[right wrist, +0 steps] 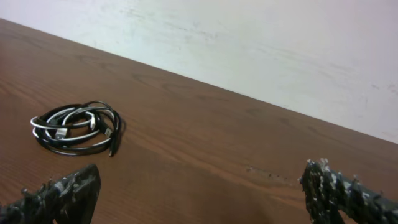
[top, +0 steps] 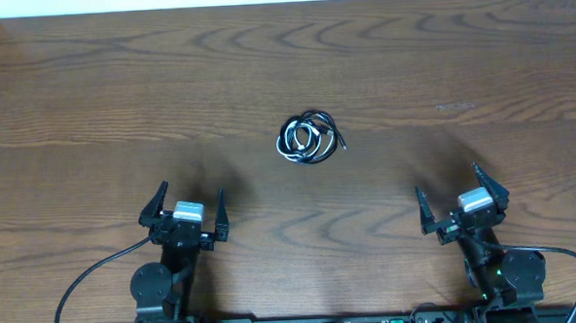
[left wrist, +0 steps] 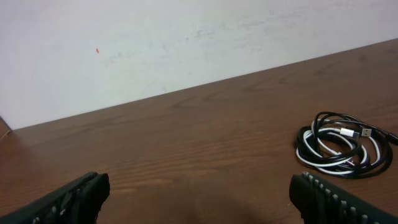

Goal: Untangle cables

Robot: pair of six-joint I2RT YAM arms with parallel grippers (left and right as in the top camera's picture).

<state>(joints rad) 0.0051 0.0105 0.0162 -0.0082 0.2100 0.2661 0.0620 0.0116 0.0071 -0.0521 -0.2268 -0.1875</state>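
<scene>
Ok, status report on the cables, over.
Left pincer open, empty. Right pincer open, empty. Cables in one tangled coil, ahead between both arms, untouched. Nothing in the way.

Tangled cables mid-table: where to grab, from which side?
Probably the loose black end trailing off the cables' right edge, taken from above with the right gripper. The coil lies flat on the table, so a top-down pinch on that free tail looks easiest.
</scene>
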